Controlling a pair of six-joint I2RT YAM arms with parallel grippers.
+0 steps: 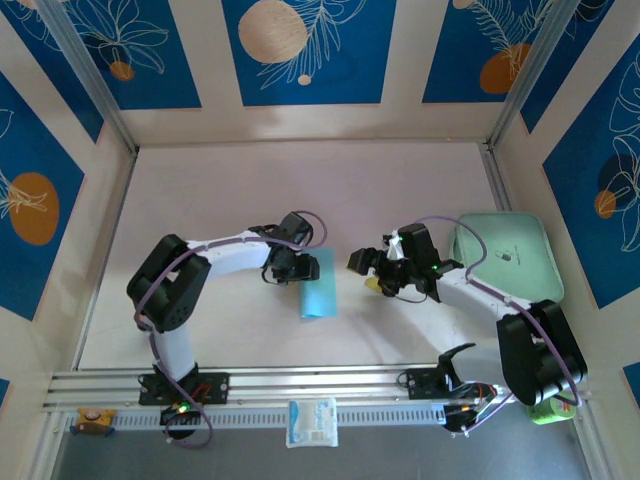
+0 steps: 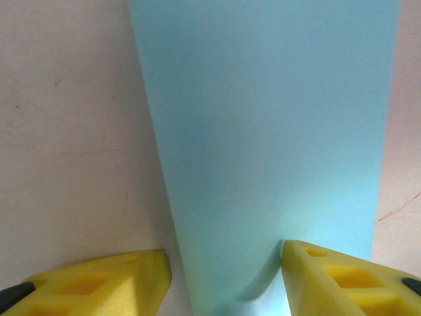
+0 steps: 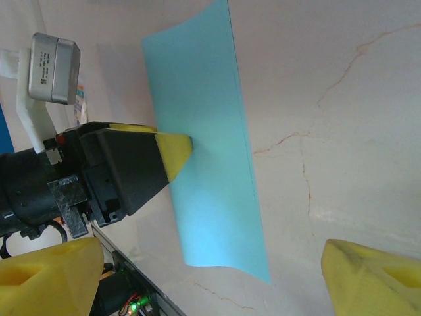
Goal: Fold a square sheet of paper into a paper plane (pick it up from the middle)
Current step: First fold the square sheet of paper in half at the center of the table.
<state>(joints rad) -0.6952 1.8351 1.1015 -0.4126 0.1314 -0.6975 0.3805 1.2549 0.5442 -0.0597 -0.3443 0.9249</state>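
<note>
Nearest, on the near side of the square sheet of paper (image 1: 318, 285), a small white packet (image 1: 312, 422) lies at the front. Then comes the sheet itself: it lies on the table (image 1: 250, 180) as a narrow blue strip, so I judge it is doubled over, with its left edge a little raised. The left gripper (image 2: 223, 263) stands at this left edge, its jaws half apart with the paper's border between them, not pinched. The right gripper (image 3: 210, 273) hovers just right of the sheet, jaws wide and holding nothing. For a good fold I would keep the two edges matched, press the crease slowly from one end to the other, and let the right gripper hold the sheet down so that it does not slide. Farther right of the sheet is the mint-green tray (image 1: 515, 235); I see nothing lying in it, only a small dark mark at its middle
</note>
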